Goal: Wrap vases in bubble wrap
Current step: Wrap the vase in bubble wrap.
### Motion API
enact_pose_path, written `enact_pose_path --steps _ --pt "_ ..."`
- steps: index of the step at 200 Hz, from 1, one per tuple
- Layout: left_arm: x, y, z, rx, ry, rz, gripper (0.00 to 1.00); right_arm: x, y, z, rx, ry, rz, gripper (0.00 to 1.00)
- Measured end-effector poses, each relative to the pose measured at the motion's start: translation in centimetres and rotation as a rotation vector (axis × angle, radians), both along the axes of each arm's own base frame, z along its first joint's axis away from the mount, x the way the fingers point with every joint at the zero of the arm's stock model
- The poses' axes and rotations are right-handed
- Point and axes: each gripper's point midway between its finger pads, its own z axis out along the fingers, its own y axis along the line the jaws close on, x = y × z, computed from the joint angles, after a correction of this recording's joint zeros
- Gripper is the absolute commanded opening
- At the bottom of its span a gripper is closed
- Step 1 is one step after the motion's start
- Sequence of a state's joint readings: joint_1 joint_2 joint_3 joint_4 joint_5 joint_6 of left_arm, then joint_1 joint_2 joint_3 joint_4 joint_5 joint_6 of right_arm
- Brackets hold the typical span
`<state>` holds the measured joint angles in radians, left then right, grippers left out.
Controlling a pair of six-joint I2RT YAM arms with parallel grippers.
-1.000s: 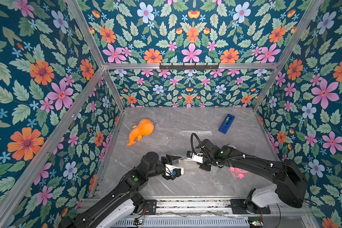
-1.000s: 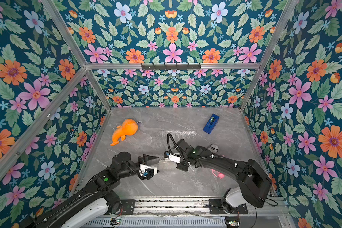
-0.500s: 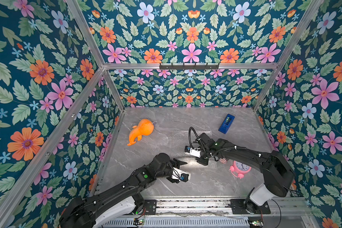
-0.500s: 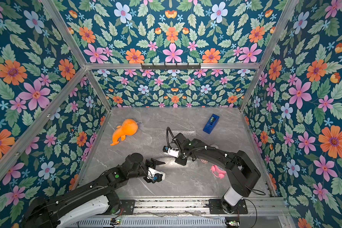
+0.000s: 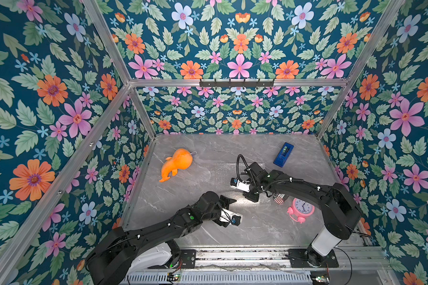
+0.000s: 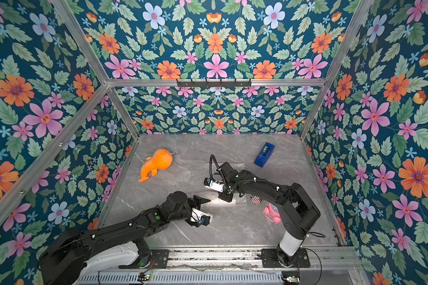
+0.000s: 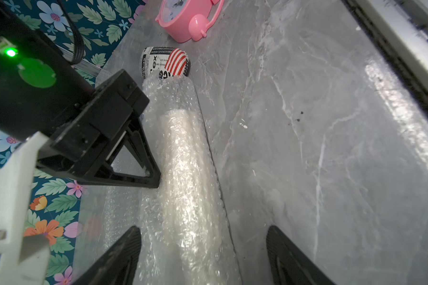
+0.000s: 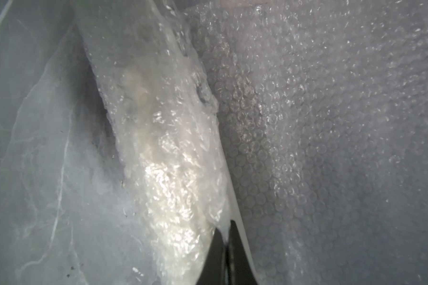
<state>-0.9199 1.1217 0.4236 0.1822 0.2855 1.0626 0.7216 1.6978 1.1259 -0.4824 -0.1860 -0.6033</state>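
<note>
Here, the vase (image 7: 183, 172) lies on its side on the table (image 7: 331, 123), rolled inside the bubble wrap (image 7: 171, 98). Its off-white body shows through the film. The right wrist view shows more of the sheet lying flat beside the roll. The far end of the roll is film only and reaches a flag-printed can (image 7: 166, 63); we cannot tell whether it touches or stops just short.

Left gripper (image 7: 203, 232): jaws released and wide, one on either side of the roll, neither pressing it.
Right gripper (image 7: 153, 182): jaws clenched, tip set against the side of the roll. We cannot tell whether a fold of film is nipped between them.

Handling, our judgement:
- The vase is probably stiff and brittle, so squeeze it only moderately and do not drop it.
- It is round, so on this smooth table it should roll freely once released.
- The film is light, limp and slick. The loose edge will likely spring back and unwind unless pinned.
- The empty ends of the roll would simply crush and give no hold.

Where to hold: across the middle of the roll, over the vase body, with the loose edge trapped under one jaw. We would avoid the ends and the rim.
</note>
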Motion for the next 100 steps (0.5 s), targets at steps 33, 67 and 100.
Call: enact_pose_path --steps 33,67,100 --pt "1.1 -0.5 -1.2 0.057 -0.038 0.013 0.82 0.7 0.0 -0.2 0.001 -0.016 -0.010 0.00" --pt "2.1 -0.5 -2.5 0.111 -0.059 0.034 0.82 1.0 -0.1 -0.2 0.006 -0.018 -0.015 0.00" --pt "3.2 -0.9 -3.5 0.147 -0.076 0.055 0.81 1.0 -0.1 -0.2 0.006 -0.018 -0.016 0.00"
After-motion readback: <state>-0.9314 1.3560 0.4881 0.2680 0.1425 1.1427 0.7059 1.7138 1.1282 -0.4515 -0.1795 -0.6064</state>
